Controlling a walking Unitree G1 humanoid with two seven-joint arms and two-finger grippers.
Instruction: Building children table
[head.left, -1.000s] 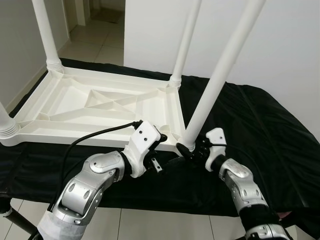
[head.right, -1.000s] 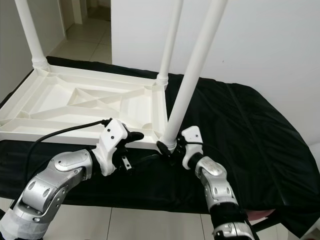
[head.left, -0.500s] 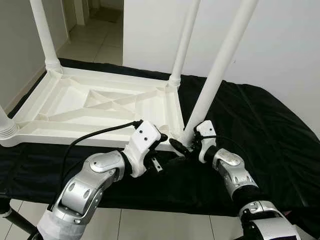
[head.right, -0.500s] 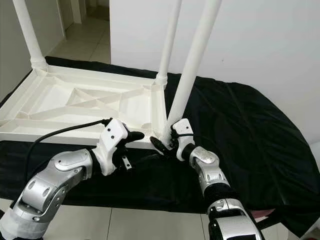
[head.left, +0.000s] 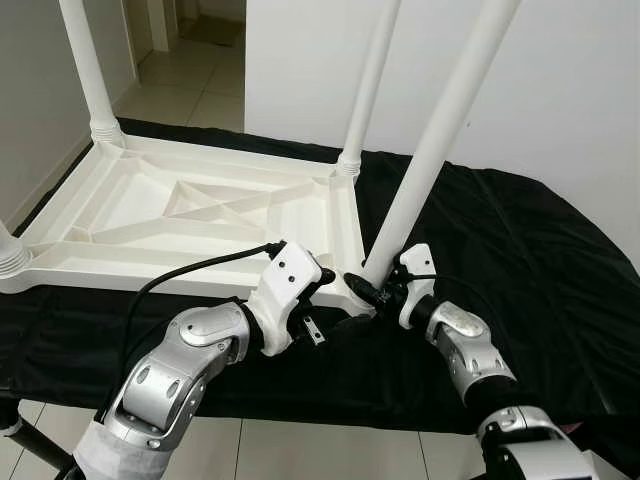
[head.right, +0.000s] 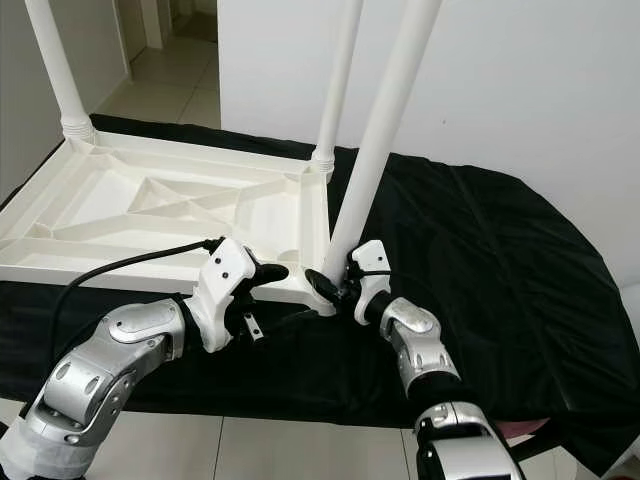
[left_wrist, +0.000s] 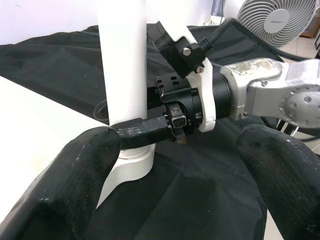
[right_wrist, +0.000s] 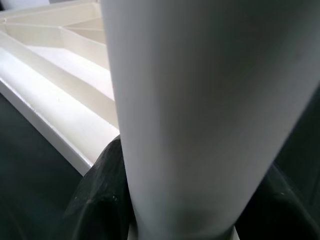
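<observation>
A white plastic children's table (head.left: 200, 200) lies upside down on a black cloth. Three legs stand in its corners: far left (head.left: 85, 60), far right (head.left: 368, 80) and near left (head.left: 8, 255). The near right leg (head.left: 430, 150) leans away to the right, its lower end at the table's near right corner socket (left_wrist: 130, 167). My right gripper (head.left: 372, 292) is shut on that leg just above the socket; its fingers (right_wrist: 100, 195) lie on either side of the tube. My left gripper (head.left: 335, 305) hovers open at the same corner, with nothing between its fingers (left_wrist: 75, 175).
The black cloth (head.left: 520, 250) covers the whole work surface and hangs over its near edge. A white wall (head.left: 560, 80) stands behind. Tiled floor (head.left: 190, 90) runs off through a doorway at the far left. A standing fan (left_wrist: 280, 20) shows in the left wrist view.
My right gripper has moved slightly left with the leg's lower end, still at the table's corner socket. The left arm has stayed where it was.
</observation>
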